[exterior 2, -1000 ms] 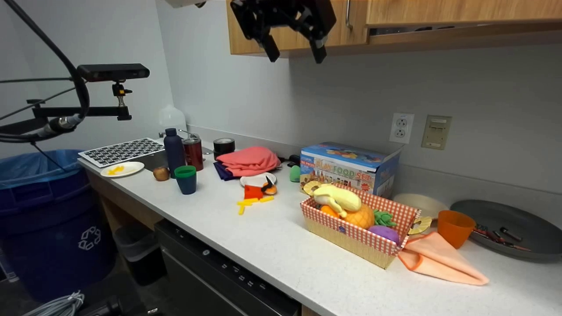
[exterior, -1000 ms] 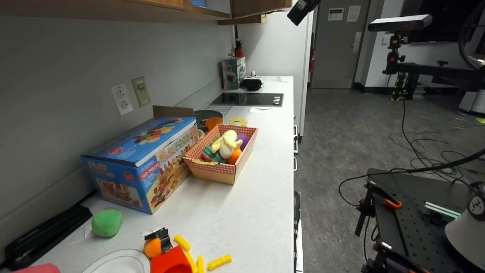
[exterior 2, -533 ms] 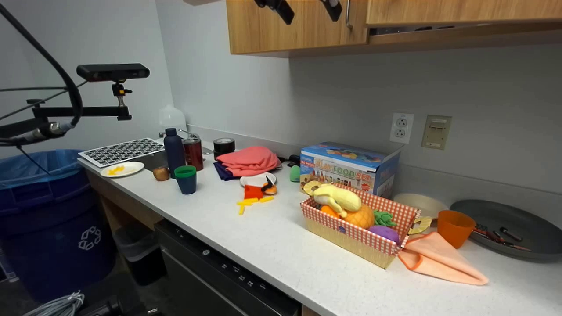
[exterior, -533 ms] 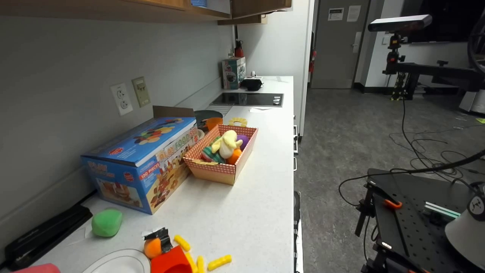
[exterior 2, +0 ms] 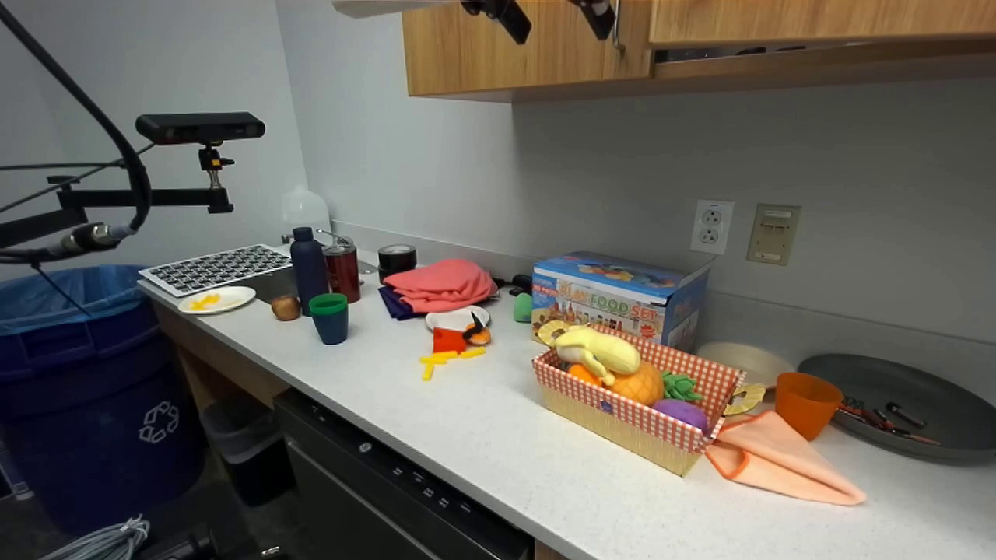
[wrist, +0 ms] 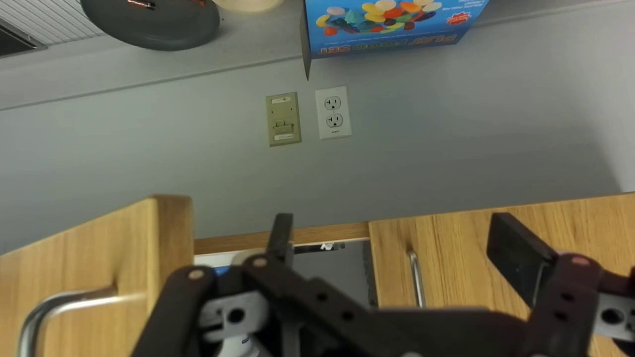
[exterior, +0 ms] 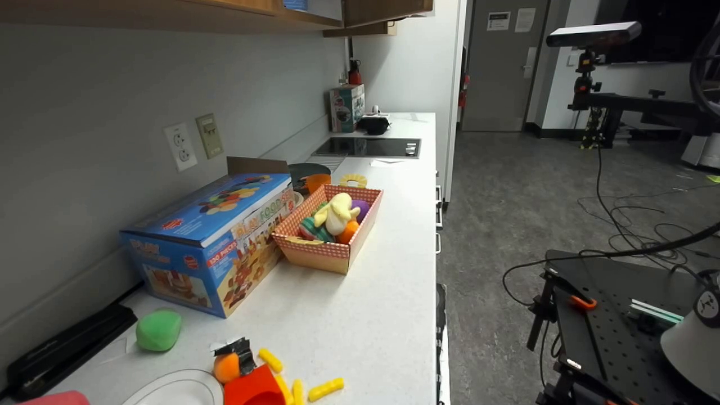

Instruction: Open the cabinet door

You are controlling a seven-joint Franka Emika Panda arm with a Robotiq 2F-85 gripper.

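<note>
The cabinet has light-brown wooden doors. A flat cabinet door (exterior 2: 467, 54) hangs closed in an exterior view, and its metal handle (exterior 2: 617, 27) is partly behind my gripper (exterior 2: 555, 27). In the wrist view this door (wrist: 466, 248) is at the right, with its handle (wrist: 416, 277) between my spread fingers. My gripper (wrist: 394, 230) is open and empty, and I see no contact with the door. A neighbouring door (wrist: 99, 248) stands swung open at the left of the wrist view, with its own handle (wrist: 54, 307). It also shows in an exterior view (exterior: 385, 11).
The open cabinet interior (wrist: 332, 267) lies between the two doors. Below, the counter (exterior 2: 482, 435) holds a blue food-set box (exterior 2: 599, 288), a checked basket (exterior 2: 622, 432), an orange cup (exterior 2: 805, 404) and a dark pan (exterior 2: 957, 435). A camera on a stand (exterior 2: 202, 128) is at the side.
My gripper has moved up, out of one exterior view and to the top edge of the other, then slightly sideways toward the closed door's handle. The doors have not visibly moved.
</note>
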